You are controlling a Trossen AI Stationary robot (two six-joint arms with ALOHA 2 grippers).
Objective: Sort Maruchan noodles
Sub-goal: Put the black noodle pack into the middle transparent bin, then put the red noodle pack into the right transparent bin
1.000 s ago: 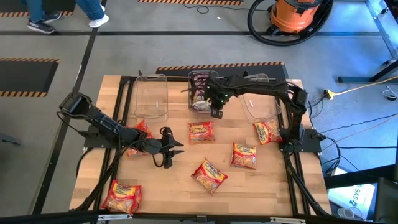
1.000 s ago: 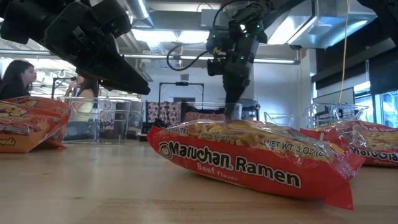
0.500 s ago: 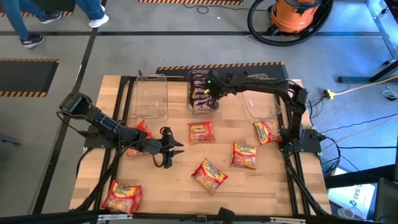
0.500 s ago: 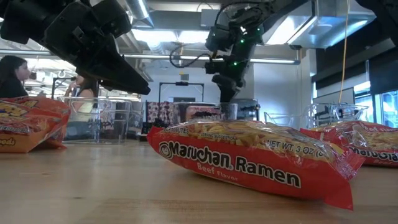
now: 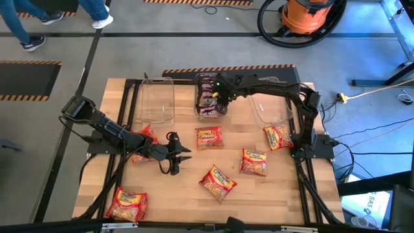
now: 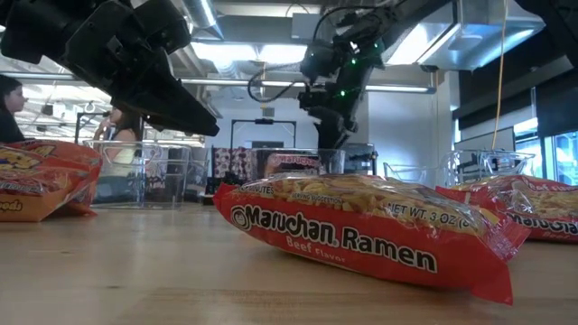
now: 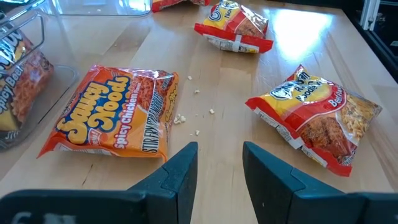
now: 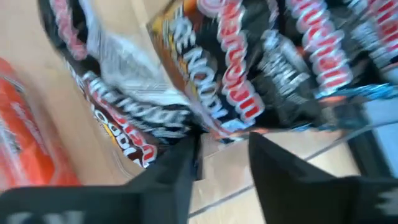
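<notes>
The right gripper [image 5: 218, 97] hides part of the dark packets [image 5: 208, 102]; its fingers stand apart, holding nothing.

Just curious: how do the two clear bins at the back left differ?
The left bin looks empty, while the middle bin holds dark maroon packets. The right pincer hangs over the middle bin; nothing hangs over the left bin. Both are clear plastic rectangles standing side by side at the table's far edge.
</notes>
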